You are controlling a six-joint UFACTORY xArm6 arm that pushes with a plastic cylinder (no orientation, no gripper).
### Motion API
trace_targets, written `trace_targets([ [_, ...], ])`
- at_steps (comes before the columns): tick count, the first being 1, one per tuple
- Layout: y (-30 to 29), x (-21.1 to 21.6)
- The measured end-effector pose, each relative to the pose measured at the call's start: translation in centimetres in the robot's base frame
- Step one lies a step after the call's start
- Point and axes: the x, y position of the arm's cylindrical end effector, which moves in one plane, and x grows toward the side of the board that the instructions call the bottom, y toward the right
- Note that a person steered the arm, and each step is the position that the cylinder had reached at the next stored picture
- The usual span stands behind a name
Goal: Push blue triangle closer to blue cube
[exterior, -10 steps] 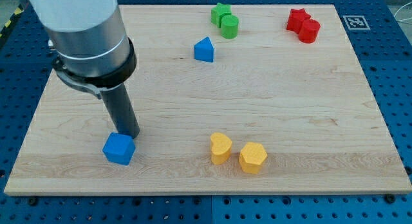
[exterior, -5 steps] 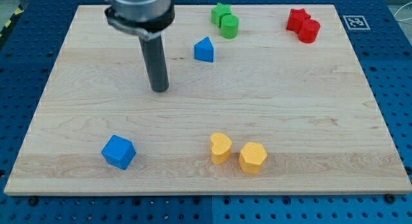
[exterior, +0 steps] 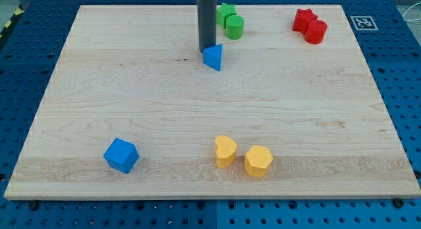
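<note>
The blue triangle (exterior: 213,58) lies on the wooden board near the view's top centre. My tip (exterior: 206,51) touches its upper left side; the dark rod rises straight up out of the view. The blue cube (exterior: 121,155) sits far off at the view's lower left, tilted on the board.
A green star (exterior: 224,12) and green cylinder (exterior: 234,26) stand just right of the rod at the top. A red star (exterior: 303,20) and red cylinder (exterior: 316,31) are at the top right. Two yellow blocks (exterior: 225,151) (exterior: 258,161) sit at the bottom centre.
My tip has travelled from beside the blue cube up and right across the board to the blue triangle. The triangle has shifted slightly down and right.
</note>
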Motion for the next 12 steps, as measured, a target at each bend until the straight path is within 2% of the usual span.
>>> trace_targets([
  [2,4.8,3.7],
  [3,5.1,5.8],
  [5,9.2,11.6],
  [6,8.8,12.8],
  [9,5.6,12.7],
  [12,-1.3,13.2],
])
